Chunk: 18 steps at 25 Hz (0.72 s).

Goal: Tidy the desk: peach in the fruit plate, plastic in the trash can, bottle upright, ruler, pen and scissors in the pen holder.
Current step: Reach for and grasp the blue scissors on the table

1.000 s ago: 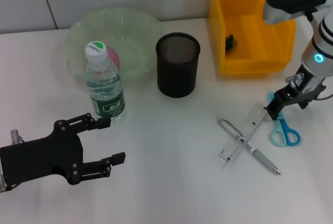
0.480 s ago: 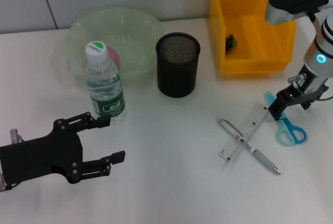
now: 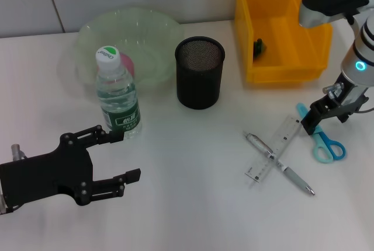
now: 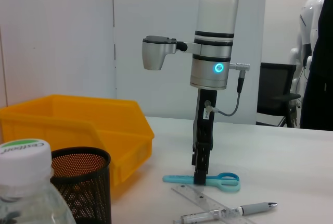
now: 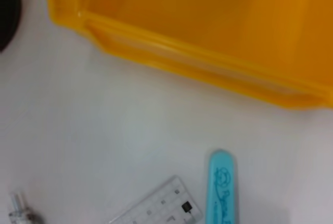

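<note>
— Since a second ago the scissors [image 3: 320,139] are pivoting on the table [image 3: 193,204], their blue handles sliding out toward the right edge, and the right gripper [image 3: 308,124] is drifting slightly the same way.

— Is that gripper clenching them?

— No, it is open. It is pressing down at the blade end, touching the scissors, which are lying flat; the left wrist view is showing the same contact [image 4: 199,176].

— Where are the ruler and pen sitting?

— The ruler [image 3: 274,156] is lying just beside the scissors' tip, and the pen [image 3: 280,164] is crossing over it. Both are resting well apart from the black mesh pen holder [image 3: 200,73].

— And the other arm?

— The left gripper [image 3: 128,156] is hanging released, jaws spread wide, near the front left of the table. Its upper finger [image 3: 111,137] is reaching just beside the base of the bottle [image 3: 118,102], which is standing upright with its cap on.

— The peach?

— Something pink, apparently the peach [image 3: 127,64], is sitting in the clear fruit plate [image 3: 155,29], partly hiding behind the bottle. A small dark item [image 3: 258,45] is lying inside the yellow trash can [image 3: 280,64].
</note>
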### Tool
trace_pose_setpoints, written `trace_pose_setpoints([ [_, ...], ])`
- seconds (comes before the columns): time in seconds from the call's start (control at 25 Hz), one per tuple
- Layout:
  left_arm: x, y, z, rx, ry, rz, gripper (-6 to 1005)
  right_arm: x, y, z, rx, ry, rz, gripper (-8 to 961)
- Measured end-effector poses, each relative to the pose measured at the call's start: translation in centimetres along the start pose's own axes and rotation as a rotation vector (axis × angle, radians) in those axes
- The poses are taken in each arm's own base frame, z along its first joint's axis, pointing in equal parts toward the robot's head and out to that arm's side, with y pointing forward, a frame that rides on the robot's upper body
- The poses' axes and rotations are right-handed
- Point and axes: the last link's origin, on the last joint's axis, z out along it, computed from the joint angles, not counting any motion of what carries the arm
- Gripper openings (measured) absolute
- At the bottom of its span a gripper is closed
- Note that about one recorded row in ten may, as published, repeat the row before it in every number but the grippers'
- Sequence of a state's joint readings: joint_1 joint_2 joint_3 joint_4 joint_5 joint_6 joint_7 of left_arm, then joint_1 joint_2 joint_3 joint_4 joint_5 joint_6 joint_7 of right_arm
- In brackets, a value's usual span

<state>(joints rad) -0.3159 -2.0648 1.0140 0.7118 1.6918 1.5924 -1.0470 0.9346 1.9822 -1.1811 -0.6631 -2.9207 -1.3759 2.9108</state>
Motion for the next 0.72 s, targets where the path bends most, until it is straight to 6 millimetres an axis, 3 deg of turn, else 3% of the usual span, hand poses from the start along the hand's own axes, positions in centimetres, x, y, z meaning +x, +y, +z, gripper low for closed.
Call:
trace_pose_setpoints([
  [0.72, 0.01, -0.01, -0.05, -0.001, -0.001, 0.001, 701, 0.18, 0.67, 0.38, -0.011, 0.009, -0.021, 706],
])
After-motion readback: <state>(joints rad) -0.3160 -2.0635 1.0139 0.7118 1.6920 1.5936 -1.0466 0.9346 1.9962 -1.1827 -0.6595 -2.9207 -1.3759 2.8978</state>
